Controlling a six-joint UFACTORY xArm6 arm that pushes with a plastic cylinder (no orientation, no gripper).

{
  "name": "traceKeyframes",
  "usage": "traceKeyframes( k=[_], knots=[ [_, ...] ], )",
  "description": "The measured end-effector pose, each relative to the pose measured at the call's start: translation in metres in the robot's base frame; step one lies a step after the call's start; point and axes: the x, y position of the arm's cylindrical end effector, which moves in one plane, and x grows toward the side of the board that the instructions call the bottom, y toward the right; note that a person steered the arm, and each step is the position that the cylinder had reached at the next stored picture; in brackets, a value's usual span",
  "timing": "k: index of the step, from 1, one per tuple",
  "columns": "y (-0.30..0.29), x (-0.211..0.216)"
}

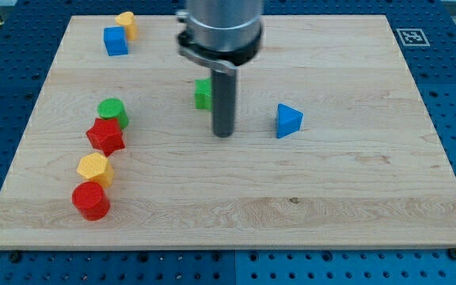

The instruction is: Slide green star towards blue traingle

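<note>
A green block (203,94), partly hidden behind my rod so its star shape cannot be made out, lies near the board's upper middle. The blue triangle (288,120) lies to its right and a little lower. My tip (223,133) rests on the board just right of and below the green block, between it and the blue triangle, closer to the green block. I cannot tell whether the rod touches the green block.
At the view's left stand a green cylinder (112,112), a red star (106,137), a yellow hexagon block (95,169) and a red cylinder (91,200). A blue cube (115,41) and a yellow block (127,24) sit at the top left.
</note>
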Motion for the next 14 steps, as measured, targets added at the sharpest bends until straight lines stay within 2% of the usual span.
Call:
traceKeyframes(
  k=[2, 3, 4, 5, 6, 10, 11, 13, 14],
  knots=[
    [-0.092, -0.077],
    [-0.172, -0.082],
    [-0.217, -0.057],
    [-0.21, -0.014],
    [-0.177, -0.004],
    [-0.189, -0.029],
    [-0.175, -0.027],
    [-0.084, -0.014],
    [-0.074, -0.014]
  ],
)
